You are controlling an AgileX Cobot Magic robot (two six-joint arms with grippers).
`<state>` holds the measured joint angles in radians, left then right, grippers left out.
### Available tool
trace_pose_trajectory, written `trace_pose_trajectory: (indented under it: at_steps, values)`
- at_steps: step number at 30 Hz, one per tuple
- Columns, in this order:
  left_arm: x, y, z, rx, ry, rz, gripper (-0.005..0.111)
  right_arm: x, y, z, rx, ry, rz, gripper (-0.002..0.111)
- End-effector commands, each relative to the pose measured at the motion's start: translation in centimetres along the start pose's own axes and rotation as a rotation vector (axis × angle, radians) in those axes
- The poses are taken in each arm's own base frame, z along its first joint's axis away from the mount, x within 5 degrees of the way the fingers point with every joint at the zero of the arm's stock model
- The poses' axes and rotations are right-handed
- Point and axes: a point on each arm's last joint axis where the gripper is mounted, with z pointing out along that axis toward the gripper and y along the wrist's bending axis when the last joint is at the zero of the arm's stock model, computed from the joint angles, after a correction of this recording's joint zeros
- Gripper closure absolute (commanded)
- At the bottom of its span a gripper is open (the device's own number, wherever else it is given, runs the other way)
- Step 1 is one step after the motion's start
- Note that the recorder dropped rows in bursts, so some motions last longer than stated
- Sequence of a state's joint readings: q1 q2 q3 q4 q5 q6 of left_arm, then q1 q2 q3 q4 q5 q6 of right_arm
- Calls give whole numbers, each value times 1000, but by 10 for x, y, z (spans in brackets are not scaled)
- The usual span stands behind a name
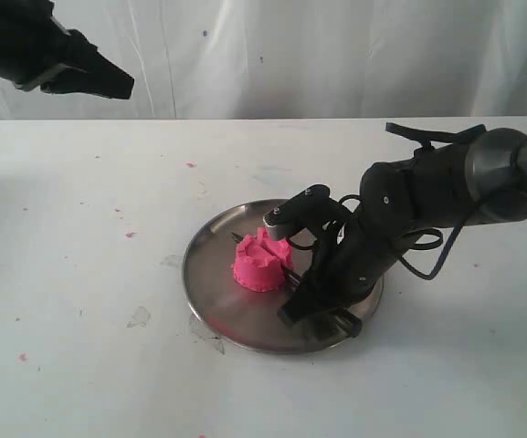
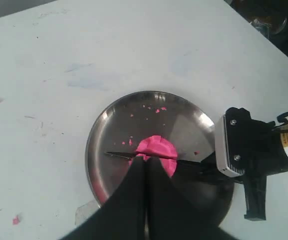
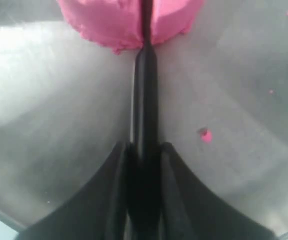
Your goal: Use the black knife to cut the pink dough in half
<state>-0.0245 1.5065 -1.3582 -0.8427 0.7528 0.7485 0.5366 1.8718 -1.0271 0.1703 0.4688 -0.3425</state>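
White desk (image 1: 80,365), pink specks scattered on it. Left gripper (image 1: 108,84) hangs high over the far-left corner area, well clear of everything; fingers (image 2: 134,200) pressed together, nothing between them. Round steel plate (image 1: 210,274) sits mid-desk, toward the near edge. Pink dough (image 1: 261,262) is on the plate, roughly centred. Black knife (image 3: 144,100) blade is sunk into the dough, splitting the top into two lobes; tip pokes out the far side in the left wrist view. Right gripper (image 3: 144,165) is low over the plate's right half, pinching the knife handle.
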Motion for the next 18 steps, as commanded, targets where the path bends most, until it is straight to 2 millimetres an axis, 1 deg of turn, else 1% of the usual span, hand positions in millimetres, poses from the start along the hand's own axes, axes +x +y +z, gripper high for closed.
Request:
trace_pose_trajectory:
  at_steps: [1,5,9,13,18]
  values:
    - [10,-12,-13,-17,-20,-18,107,6,1,3,-13,56,-11,103]
    - [21,-13,-13,-31,-11,-40,107,7,2,3,-18,68,-9,103]
    - [32,-11,-7,-27,17,-66,107,8,3,2,-24,79,-9,103]
    - [40,-10,-4,-23,35,-88,107,9,4,2,-38,91,-7,103]
    - [42,-10,-3,-19,43,-102,107,9,5,1,-44,94,-9,103]
